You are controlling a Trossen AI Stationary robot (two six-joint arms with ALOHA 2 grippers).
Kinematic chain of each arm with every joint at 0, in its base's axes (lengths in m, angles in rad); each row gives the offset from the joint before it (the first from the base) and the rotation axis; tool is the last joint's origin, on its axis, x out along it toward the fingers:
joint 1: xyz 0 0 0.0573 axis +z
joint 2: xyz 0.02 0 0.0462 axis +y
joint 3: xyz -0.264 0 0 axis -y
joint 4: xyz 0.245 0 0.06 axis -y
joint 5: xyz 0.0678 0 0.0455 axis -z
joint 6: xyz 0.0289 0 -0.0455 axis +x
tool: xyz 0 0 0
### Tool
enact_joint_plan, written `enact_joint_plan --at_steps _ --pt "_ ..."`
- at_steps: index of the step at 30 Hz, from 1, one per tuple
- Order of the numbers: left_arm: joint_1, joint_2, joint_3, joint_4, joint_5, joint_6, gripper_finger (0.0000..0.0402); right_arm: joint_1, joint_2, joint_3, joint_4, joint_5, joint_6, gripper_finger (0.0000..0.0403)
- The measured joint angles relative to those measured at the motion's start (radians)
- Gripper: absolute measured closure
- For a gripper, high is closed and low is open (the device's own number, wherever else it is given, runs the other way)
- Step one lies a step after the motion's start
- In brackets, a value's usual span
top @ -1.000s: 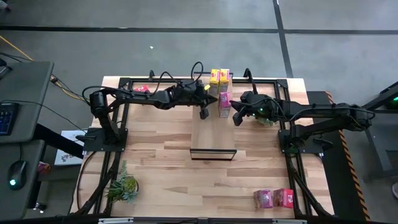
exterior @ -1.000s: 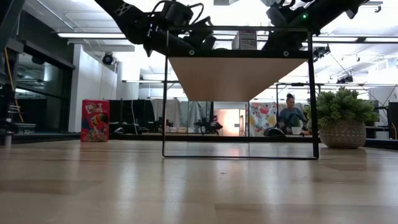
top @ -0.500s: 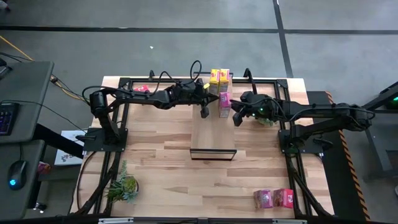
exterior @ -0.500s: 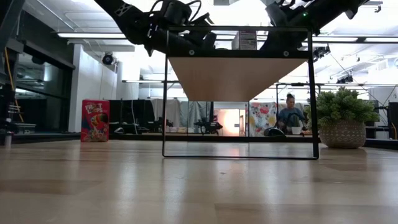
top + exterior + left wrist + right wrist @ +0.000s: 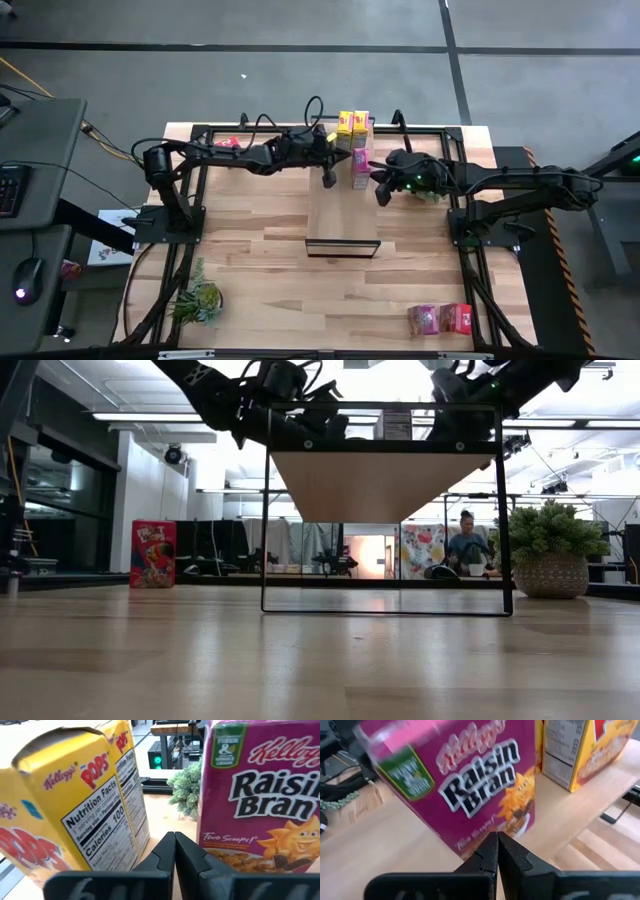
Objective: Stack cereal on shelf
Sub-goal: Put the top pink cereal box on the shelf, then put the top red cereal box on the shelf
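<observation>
Both grippers are clenched empty on the shelf (image 5: 343, 215): left gripper (image 5: 327, 182) at nine o'clock of the magenta box (image 5: 360, 168), right gripper (image 5: 381, 193) at three

Wooden table (image 5: 260, 250) under everything, grey floor (image 5: 300, 80) all around. Small green plant (image 5: 198, 300) at about seven o'clock on the table. Bushier plant in a woven pot (image 5: 551, 552) toward three o'clock in the low view. Desk (image 5: 30, 180) off at nine o'clock, with a keyboard (image 5: 8, 190) and mouse (image 5: 26, 276). Person (image 5: 467, 546) seated far back in the room.
</observation>
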State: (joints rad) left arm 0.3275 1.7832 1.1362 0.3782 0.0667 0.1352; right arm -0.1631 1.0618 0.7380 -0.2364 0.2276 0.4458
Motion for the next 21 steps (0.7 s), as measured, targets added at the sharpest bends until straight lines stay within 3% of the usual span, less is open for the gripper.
enact_joint_plan --at_steps 10,21 --pt "0.023 -0.087 0.0 -0.144 -0.011 0.044 0.0401 0.0 -0.001 0.0 -0.029 -0.036 0.002 0.0403" --pt "0.031 -0.54 0.0 -0.651 -0.199 0.195 0.0401 0.0 -0.033 0.0 -0.098 -0.019 -0.029 0.0403"
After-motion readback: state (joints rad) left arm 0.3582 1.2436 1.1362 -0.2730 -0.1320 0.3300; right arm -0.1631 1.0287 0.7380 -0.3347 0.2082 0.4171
